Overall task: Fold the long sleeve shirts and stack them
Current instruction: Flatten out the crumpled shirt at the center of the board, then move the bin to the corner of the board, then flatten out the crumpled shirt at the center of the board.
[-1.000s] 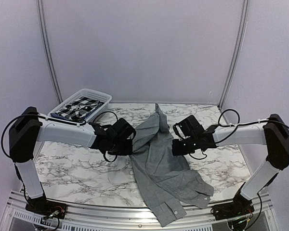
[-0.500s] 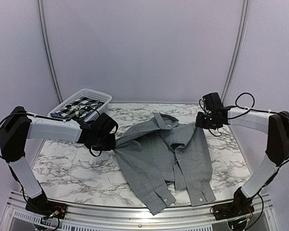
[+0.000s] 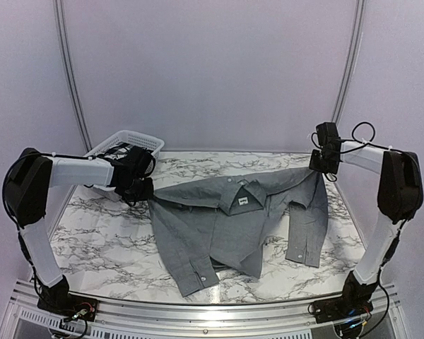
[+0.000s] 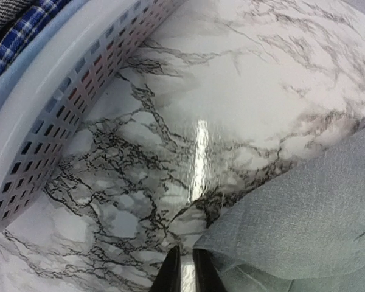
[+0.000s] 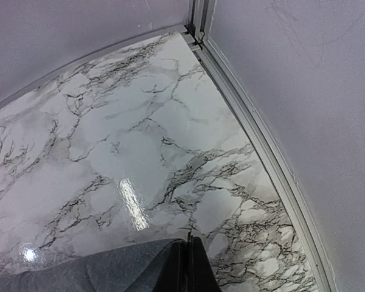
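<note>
Grey woven long sleeve shirt point(image 3: 226, 222) lies spread across the white black-veined marble table point(image 3: 106, 247), collar toward the far side, both cuffs toward the near edge. Left gripper point(image 3: 144, 191) is clamped on one shoulder, right gripper point(image 3: 316, 168) on the other. White slotted plastic basket point(image 3: 138, 135) sits at far left.

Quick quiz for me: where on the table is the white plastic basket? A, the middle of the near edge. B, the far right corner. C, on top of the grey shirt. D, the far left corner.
D: the top view shows the white basket at the table's far left corner, just behind the left gripper, with the grey shirt spread across the middle.
</note>
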